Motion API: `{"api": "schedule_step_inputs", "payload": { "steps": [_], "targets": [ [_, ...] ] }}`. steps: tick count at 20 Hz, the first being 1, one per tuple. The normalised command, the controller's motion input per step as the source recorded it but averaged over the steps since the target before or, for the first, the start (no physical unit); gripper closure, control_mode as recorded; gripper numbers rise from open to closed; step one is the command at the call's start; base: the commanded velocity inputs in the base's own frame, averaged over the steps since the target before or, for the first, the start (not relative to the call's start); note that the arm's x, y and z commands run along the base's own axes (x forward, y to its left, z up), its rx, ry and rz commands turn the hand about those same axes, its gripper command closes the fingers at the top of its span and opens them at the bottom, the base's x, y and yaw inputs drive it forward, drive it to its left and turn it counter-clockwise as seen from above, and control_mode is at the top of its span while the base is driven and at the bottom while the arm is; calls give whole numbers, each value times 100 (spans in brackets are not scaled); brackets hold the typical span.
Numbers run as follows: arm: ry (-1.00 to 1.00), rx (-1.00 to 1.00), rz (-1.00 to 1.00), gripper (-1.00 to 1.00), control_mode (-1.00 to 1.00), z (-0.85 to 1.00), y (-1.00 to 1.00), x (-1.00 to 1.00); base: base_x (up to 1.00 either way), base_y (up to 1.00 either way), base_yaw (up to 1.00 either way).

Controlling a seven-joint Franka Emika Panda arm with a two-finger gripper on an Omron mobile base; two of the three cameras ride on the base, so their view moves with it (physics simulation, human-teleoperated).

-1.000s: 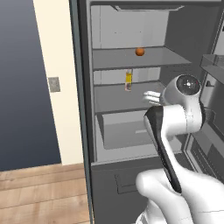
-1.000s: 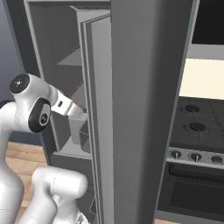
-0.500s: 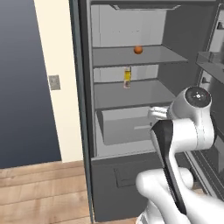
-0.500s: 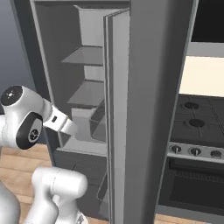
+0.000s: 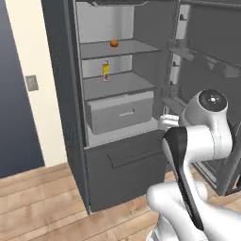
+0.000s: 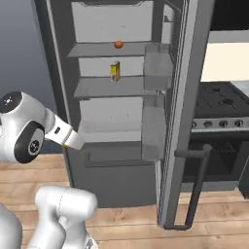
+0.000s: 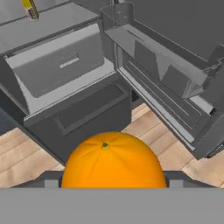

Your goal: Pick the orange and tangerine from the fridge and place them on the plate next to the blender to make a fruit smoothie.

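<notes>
Hand view: orange (image 7: 113,161) sits at the gripper (image 7: 113,177), large in the foreground, between the two dark finger stubs at either side of it. Gripper closed on it. Skin bright yellow-orange, smooth, evenly lit; small greenish stem dimple on top, facing the camera. Lower part of the fruit cut off by the view's bottom.

Beyond the orange: wood floor, then the fridge (image 7: 78,109) with its door swung wide. Pale drawer (image 7: 57,65) with a short bar handle sits under a shelf; dark lower front panel below it. Door bins (image 7: 166,65) run along the right.

Base views: arm held in front of the fridge (image 5: 70,117), wrist level with the drawer (image 5: 120,111), outside the cabinet. Tangerine (image 5: 114,43) rests on an upper shelf, small, darker reddish-orange, round; also seen from the right (image 6: 118,44). One shelf below stands a yellow carton (image 5: 106,70), upright, well apart from the tangerine. Stove (image 6: 219,104) to the right of the open door (image 6: 182,112).
</notes>
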Motion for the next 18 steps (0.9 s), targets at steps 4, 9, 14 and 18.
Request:
{"api": "schedule_step_inputs", "payload": {
  "steps": [4, 9, 14, 18],
  "targets": [
    [0, 0, 0, 100, 100, 0, 0, 0, -72, 59, -67],
    [0, 0, 0, 100, 100, 0, 0, 0, -55, 51, -76],
    [0, 0, 0, 100, 100, 0, 0, 0, -22, 36, -83],
    [0, 0, 0, 100, 100, 0, 0, 0, -2, 12, -82]
  ]
}}
